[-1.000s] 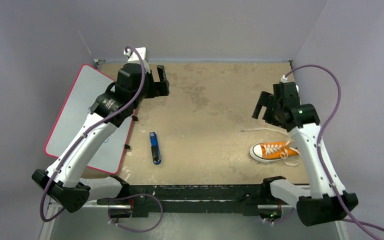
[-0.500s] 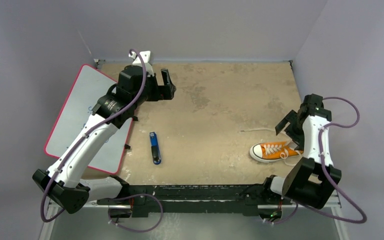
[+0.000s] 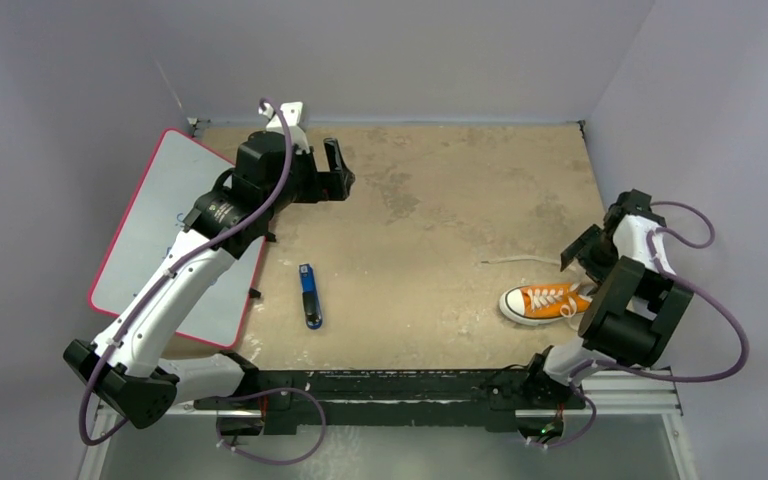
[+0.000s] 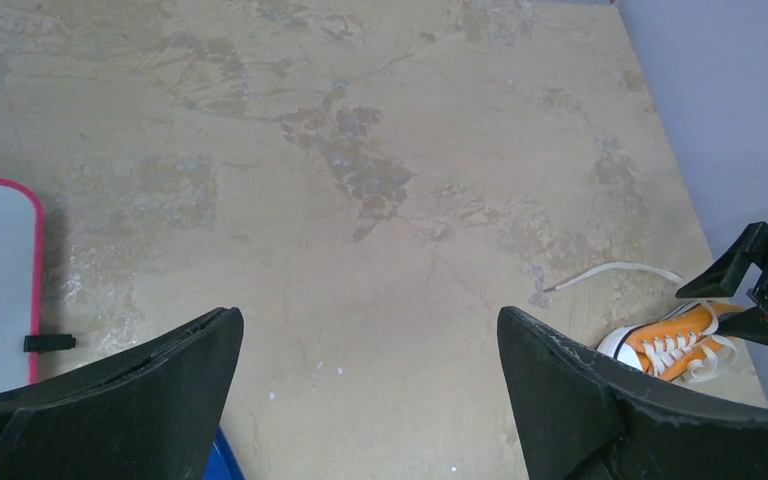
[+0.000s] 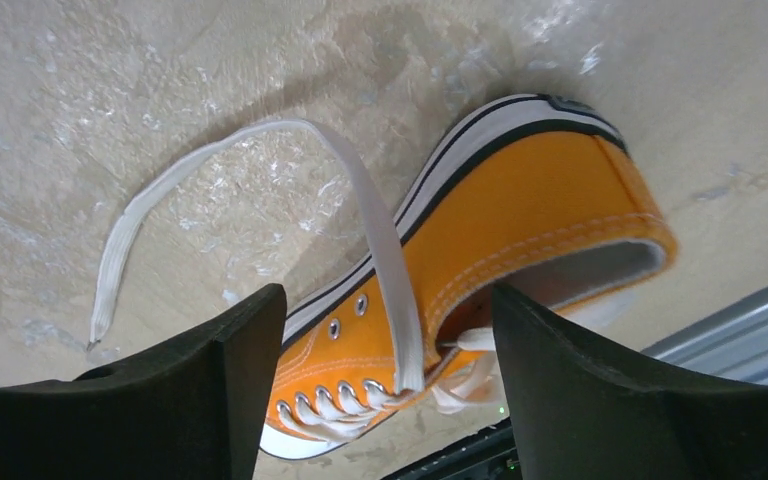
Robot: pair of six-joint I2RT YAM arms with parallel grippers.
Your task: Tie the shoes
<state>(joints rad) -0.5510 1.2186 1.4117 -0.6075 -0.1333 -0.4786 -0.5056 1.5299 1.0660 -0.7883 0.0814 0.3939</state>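
The small orange sneaker (image 3: 545,302) with white sole and toe cap lies near the table's front right edge, toe pointing left. One long white lace (image 3: 512,260) trails left over the table; another loops beside the heel. My right gripper (image 3: 588,258) is open and empty, hovering just above the shoe's heel end. In the right wrist view the shoe (image 5: 520,230) and its lace (image 5: 260,160) lie between the spread fingers (image 5: 190,400). My left gripper (image 3: 337,168) is open and empty, high over the back left. The left wrist view shows the shoe (image 4: 670,345) far off.
A blue-and-black marker-like stick (image 3: 308,295) lies at the front centre-left. A pink-rimmed whiteboard (image 3: 165,215) lies along the left side under the left arm. Purple walls close in the back and right. The black front rail (image 3: 380,385) runs along the near edge.
My right arm has swung from above the table's right side down and outward, folding so that its gripper now hangs over the shoe's heel. My left gripper shifted slightly to the right.
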